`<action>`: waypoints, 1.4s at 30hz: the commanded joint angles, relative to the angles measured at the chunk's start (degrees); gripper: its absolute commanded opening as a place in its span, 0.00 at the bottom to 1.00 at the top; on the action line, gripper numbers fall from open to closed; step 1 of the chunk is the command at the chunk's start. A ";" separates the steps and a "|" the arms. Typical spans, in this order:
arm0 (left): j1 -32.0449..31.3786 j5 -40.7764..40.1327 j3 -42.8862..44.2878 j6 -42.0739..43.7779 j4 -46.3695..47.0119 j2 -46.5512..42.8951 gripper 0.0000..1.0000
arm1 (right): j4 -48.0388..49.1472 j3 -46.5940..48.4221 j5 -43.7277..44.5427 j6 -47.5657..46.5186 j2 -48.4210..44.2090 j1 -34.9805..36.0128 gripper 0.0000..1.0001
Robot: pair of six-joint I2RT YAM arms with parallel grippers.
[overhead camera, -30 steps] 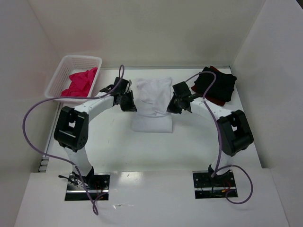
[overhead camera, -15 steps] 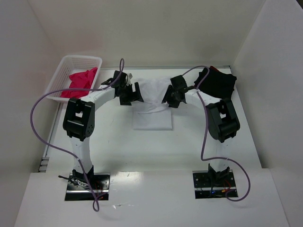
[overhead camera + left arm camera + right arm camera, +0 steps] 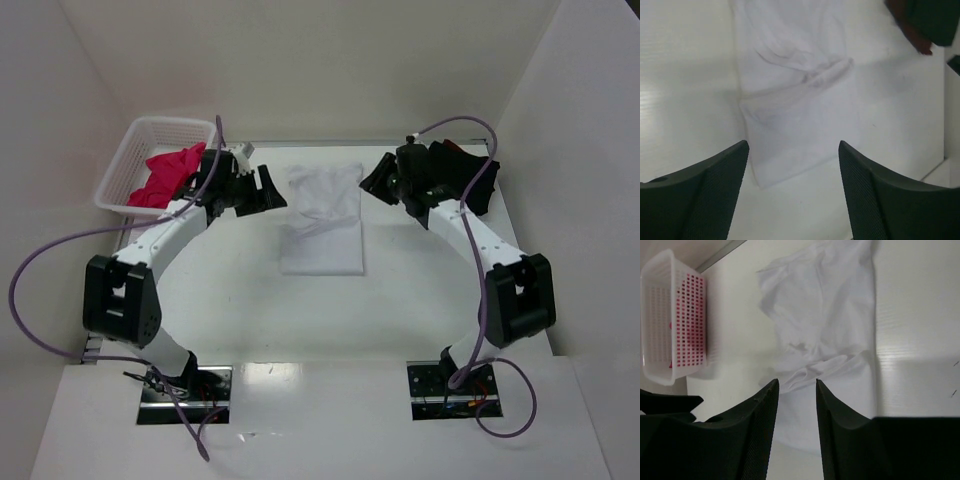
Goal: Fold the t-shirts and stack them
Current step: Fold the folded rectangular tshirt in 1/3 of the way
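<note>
Top view: I am watching the white t-shirt (image 3: pixel 322 225) lying mid-worktop (image 3: pixel 250 300), partly folded — its rumpled upper half is resting over a flat lower panel. The left end effector (image 3: pixel 268 192) and right end effector (image 3: pixel 375 180) are hovering on either side of it, both released and gripping nothing (each wrist view shows a gap between the fingers). The black t-shirt (image 3: pixel 478 195) is sitting far right — a pink t-shirt (image 3: pixel 165 172) is resting in the basket (image 3: pixel 172 122).
</note>
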 commanded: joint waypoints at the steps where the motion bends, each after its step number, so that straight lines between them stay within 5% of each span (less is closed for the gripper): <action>1: -5.25 3.59 -6.56 1.94 2.13 -3.88 0.78 | 3.30 -9.34 -2.60 -0.89 -2.59 2.92 0.41; 10: -9.78 3.43 -9.45 1.42 2.66 4.39 0.81 | 4.87 -15.72 0.04 0.34 -3.26 5.04 0.45; 20: -10.15 -1.68 2.09 0.80 2.67 17.21 0.84 | 5.24 -11.68 1.27 0.34 1.46 5.04 0.46; 42: -6.13 -6.98 16.57 -3.95 7.14 29.69 0.89 | 5.24 -5.79 1.89 -1.22 9.40 1.96 0.52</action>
